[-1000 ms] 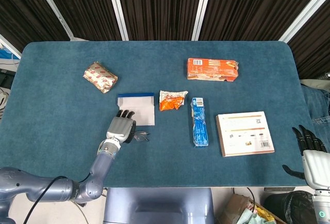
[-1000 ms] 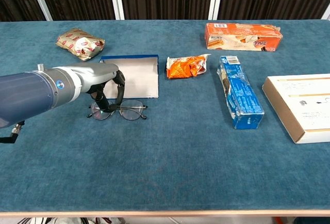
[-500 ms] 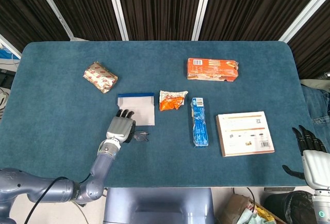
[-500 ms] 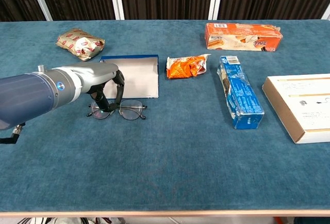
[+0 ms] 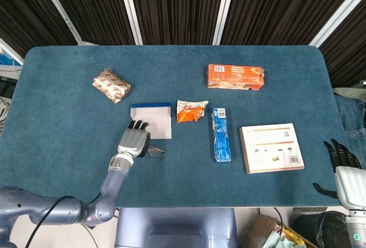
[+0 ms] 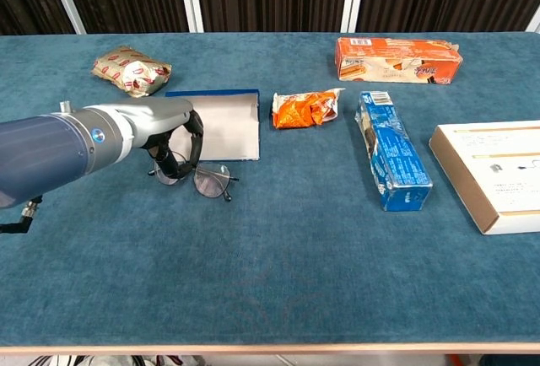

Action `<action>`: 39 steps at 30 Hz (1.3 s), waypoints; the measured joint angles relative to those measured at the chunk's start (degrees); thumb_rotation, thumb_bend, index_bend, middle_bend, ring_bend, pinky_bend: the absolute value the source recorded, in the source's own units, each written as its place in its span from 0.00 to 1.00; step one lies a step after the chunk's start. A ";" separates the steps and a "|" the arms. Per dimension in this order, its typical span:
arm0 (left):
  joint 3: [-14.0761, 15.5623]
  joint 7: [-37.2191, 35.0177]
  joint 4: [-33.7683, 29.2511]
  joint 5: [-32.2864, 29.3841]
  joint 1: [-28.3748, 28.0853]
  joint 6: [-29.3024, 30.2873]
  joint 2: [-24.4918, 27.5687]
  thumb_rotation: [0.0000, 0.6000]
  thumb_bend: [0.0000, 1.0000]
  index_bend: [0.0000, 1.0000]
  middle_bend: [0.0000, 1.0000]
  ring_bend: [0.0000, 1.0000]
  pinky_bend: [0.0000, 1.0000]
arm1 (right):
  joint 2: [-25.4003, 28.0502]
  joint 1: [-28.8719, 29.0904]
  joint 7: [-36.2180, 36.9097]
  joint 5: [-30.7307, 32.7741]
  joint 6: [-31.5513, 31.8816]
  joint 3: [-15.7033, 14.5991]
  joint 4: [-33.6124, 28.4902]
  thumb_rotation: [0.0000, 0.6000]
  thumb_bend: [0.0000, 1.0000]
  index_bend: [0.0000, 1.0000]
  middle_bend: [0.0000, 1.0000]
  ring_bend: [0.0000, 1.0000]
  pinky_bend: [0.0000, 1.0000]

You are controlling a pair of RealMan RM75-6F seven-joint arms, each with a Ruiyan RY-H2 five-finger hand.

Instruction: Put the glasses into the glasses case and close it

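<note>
The thin-framed glasses (image 6: 201, 179) are pinched by my left hand (image 6: 173, 140) and hang a little above the blue cloth, tilted, just in front of the glasses case (image 6: 218, 124). The case lies open and flat, pale grey inside with a dark blue far rim. From the head view the left hand (image 5: 134, 141) covers most of the glasses (image 5: 155, 151), with the case (image 5: 153, 120) right behind it. My right hand (image 5: 345, 167) hangs off the table's right edge, fingers apart, holding nothing.
An orange snack wrapper (image 6: 306, 107) lies right of the case. A blue box (image 6: 391, 150), a white box (image 6: 489, 172), an orange carton (image 6: 398, 59) and a foil packet (image 6: 132, 70) also lie on the table.
My left hand has lifted the glasses off the cloth and tilted them, drawing them slightly toward the case. The right hand has not moved.
</note>
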 measured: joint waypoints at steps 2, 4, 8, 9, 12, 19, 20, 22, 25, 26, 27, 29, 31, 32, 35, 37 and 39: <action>-0.17 0.31 -0.50 -0.16 -0.02 0.52 0.10 1.00 0.43 0.55 0.12 0.01 0.03 | 0.01 -0.01 0.01 -0.02 0.01 -0.02 -0.01 1.00 0.18 0.00 0.00 0.08 0.16; -0.32 0.84 -1.14 -0.43 -0.07 1.16 0.20 1.00 0.43 0.55 0.12 0.01 0.03 | 0.04 -0.02 0.04 -0.01 0.02 -0.02 -0.04 1.00 0.18 0.00 0.00 0.08 0.16; -0.86 2.51 -2.51 -0.88 -0.46 3.25 0.28 1.00 0.43 0.55 0.12 0.01 0.03 | 0.07 -0.02 0.09 0.03 -0.07 -0.06 -0.13 1.00 0.18 0.00 0.00 0.08 0.16; -1.03 2.92 -2.72 -0.94 -0.61 3.78 0.23 1.00 0.43 0.55 0.12 0.01 0.03 | 0.07 -0.02 0.08 0.00 -0.07 -0.08 -0.14 1.00 0.18 0.00 0.00 0.08 0.16; -1.57 4.33 -2.68 -0.64 -1.26 5.69 -0.40 1.00 0.43 0.55 0.12 0.01 0.03 | 0.09 -0.03 0.08 0.00 -0.08 -0.11 -0.17 1.00 0.18 0.00 0.00 0.08 0.16; -5.57 7.39 -1.08 -3.43 -3.48 8.14 -3.06 1.00 0.45 0.55 0.12 0.01 0.03 | 0.08 -0.03 0.04 0.09 -0.10 -0.10 -0.22 1.00 0.18 0.00 0.00 0.08 0.16; -6.45 8.33 -0.48 -4.33 -4.10 8.66 -3.62 1.00 0.45 0.55 0.12 0.01 0.03 | 0.08 -0.03 0.04 0.10 -0.10 -0.09 -0.22 1.00 0.18 0.00 0.00 0.08 0.16; -7.49 9.82 0.75 -5.34 -5.03 9.64 -4.54 1.00 0.46 0.55 0.12 0.01 0.03 | 0.10 -0.03 0.07 0.11 -0.12 -0.11 -0.23 1.00 0.18 0.00 0.00 0.08 0.16; -8.70 11.50 2.95 -6.21 -6.27 11.15 -6.09 1.00 0.46 0.55 0.12 0.01 0.03 | 0.11 -0.02 0.10 0.14 -0.17 -0.11 -0.24 1.00 0.18 0.00 0.00 0.08 0.16; -9.08 11.74 3.77 -6.33 -6.58 11.41 -6.63 1.00 0.46 0.55 0.12 0.01 0.03 | 0.11 -0.02 0.10 0.15 -0.17 -0.11 -0.23 1.00 0.18 0.00 0.00 0.08 0.16; -9.36 11.82 4.35 -6.39 -6.75 11.51 -6.99 1.00 0.46 0.55 0.12 0.01 0.03 | 0.11 -0.03 0.10 0.17 -0.17 -0.10 -0.23 1.00 0.18 0.00 0.00 0.08 0.16; -9.95 11.73 5.66 -6.40 -7.00 11.49 -7.68 1.00 0.46 0.55 0.12 0.01 0.03 | 0.12 -0.05 0.14 0.25 -0.16 -0.08 -0.26 1.00 0.18 0.00 0.00 0.08 0.16; -10.28 11.41 6.93 -6.20 -7.14 11.18 -8.17 1.00 0.46 0.55 0.12 0.01 0.03 | 0.16 -0.09 0.18 0.40 -0.06 0.00 -0.28 1.00 0.18 0.00 0.00 0.08 0.16; -10.43 11.20 7.90 -6.01 -7.23 10.92 -8.51 1.00 0.46 0.55 0.12 0.01 0.03 | 0.17 -0.12 0.24 0.47 -0.04 0.03 -0.31 1.00 0.18 0.00 0.00 0.08 0.16; -10.81 10.52 10.68 -5.39 -7.43 10.12 -9.49 1.00 0.46 0.55 0.13 0.01 0.03 | 0.24 -0.16 0.34 0.70 -0.10 0.07 -0.39 1.00 0.18 0.00 0.00 0.08 0.16; -10.99 10.08 12.39 -4.98 -7.53 9.60 -10.12 1.00 0.46 0.55 0.12 0.01 0.03 | 0.24 -0.13 0.30 0.71 -0.20 0.04 -0.42 1.00 0.18 0.00 0.00 0.08 0.16; -11.21 9.67 14.36 -4.56 -7.65 8.98 -10.86 1.00 0.46 0.55 0.13 0.01 0.03 | 0.23 -0.12 0.29 0.74 -0.31 -0.01 -0.45 1.00 0.18 0.00 0.00 0.08 0.16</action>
